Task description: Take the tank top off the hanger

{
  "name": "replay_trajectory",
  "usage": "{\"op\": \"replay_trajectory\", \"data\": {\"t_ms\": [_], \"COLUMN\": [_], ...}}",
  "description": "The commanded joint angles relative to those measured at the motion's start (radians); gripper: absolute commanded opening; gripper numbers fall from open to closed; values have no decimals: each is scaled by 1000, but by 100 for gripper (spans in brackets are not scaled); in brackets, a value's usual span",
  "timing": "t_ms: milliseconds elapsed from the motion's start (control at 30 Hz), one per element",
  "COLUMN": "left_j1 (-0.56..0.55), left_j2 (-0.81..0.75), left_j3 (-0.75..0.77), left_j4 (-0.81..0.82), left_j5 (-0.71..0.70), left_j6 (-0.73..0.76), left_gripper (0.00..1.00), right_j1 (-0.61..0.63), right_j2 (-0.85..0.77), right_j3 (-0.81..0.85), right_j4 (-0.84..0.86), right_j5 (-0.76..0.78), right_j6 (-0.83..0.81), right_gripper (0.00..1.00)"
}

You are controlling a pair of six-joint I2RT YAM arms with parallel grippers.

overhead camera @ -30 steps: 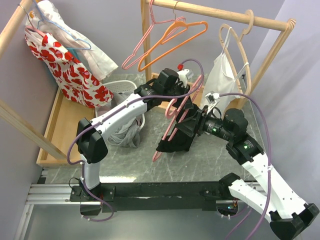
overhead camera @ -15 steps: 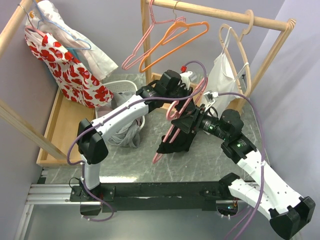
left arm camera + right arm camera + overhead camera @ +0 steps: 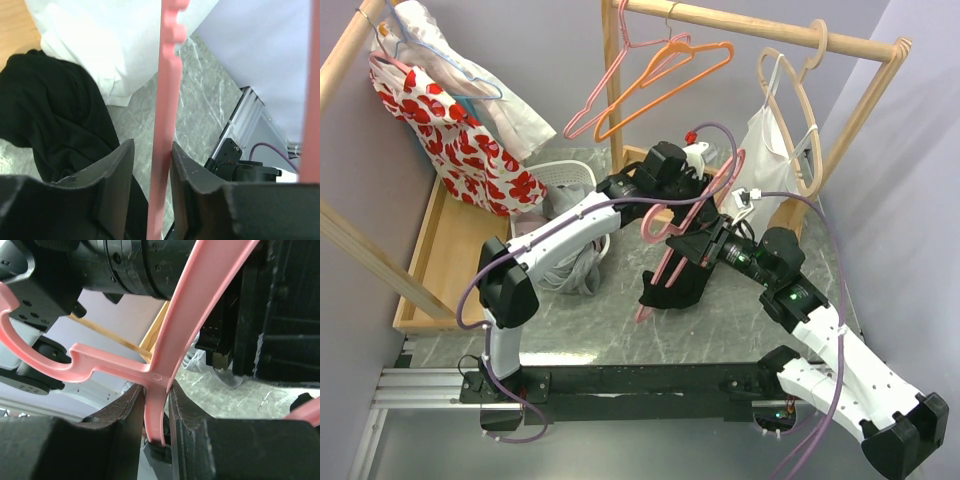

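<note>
Since one second ago my left gripper (image 3: 152, 148) loosens and my right gripper (image 3: 156, 396) closes on the pink hanger (image 3: 200, 295).
My left fingers stand narrow around one arm of the hanger, with a small gap on one side. The black tank top (image 3: 675, 285) hangs from the hanger's lower end, and its bottom lies on the grey table (image 3: 570, 320). My right fingers pinch the hanger at its neck, under the hook.
</note>
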Motion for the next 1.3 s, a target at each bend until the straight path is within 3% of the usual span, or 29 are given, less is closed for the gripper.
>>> {"op": "replay_trajectory", "data": {"t_ms": [0,67,100,200,300,767,867,1033,1267], "left_j1": [-15,-13,-13,-6,10,33,33,31,-18], "left_j2": [-69,-93,-104,-165,-251,-545,-667,-834,-923], "left_j3": [-18,-34,-41,-109,-212,-537,-700,-882,-994], "left_j4": [2,-1,0,24,66,207,352,433,554], "left_j5": [-68,-123,-148,-243,-298,-366,-322,-254,-118], "left_j6": [3,8,8,2,-8,-44,-51,-51,-74], "left_gripper": [41,48,62,77,86,90,92,93,92], "right_j1": [0,0,0,0,0,0,-1,-3,-4], "right_j2": [-42,-58,-66,-88,-105,-128,-123,-109,-56], "right_j3": [0,-3,-8,-12,-2,44,55,103,166], "right_j4": [59,46,46,40,14,-26,-26,-37,-60], "right_j5": [60,79,95,116,127,133,147,178,188], "right_j6": [8,13,22,32,29,40,45,42,14], "right_gripper": [8,5,3,1,1,1,1,1,1]}}
